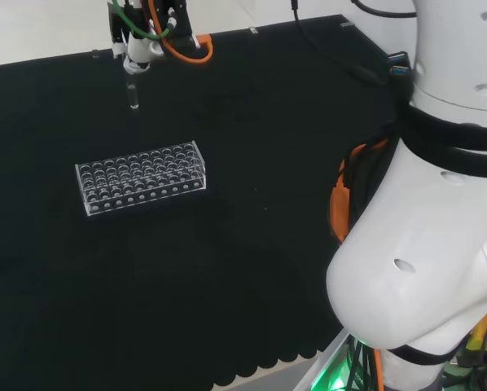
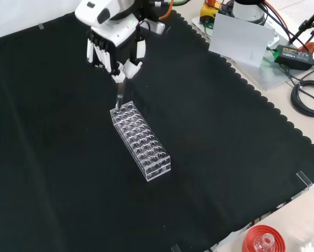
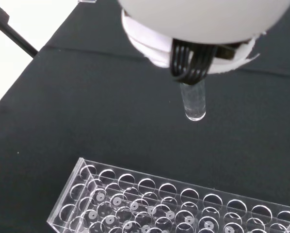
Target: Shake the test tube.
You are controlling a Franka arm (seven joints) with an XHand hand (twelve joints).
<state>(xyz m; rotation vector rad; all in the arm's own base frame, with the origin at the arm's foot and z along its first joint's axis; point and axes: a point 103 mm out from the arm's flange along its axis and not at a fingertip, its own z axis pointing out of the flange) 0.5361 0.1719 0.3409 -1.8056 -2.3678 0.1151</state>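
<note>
I have the hand (image 2: pixel 114 50) pinching the clear test tube (image 1: pixel 132 91) by its top, hanging upright in the air clear of the rack (image 1: pixel 141 177), so the pick-up looks done and the shaking itself remains.

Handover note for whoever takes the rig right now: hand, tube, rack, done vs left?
Hand: shut on the test tube, held upright by its top, round bottom down.
Test tube: clear of the cloth, above and apart from the rack; in the front view it hangs by the rack's far end.
Rack: clear plastic, on the black cloth, its visible holes empty.
Done: tube is out and lifted.
Left: shaking cannot be judged from this moment.
</note>
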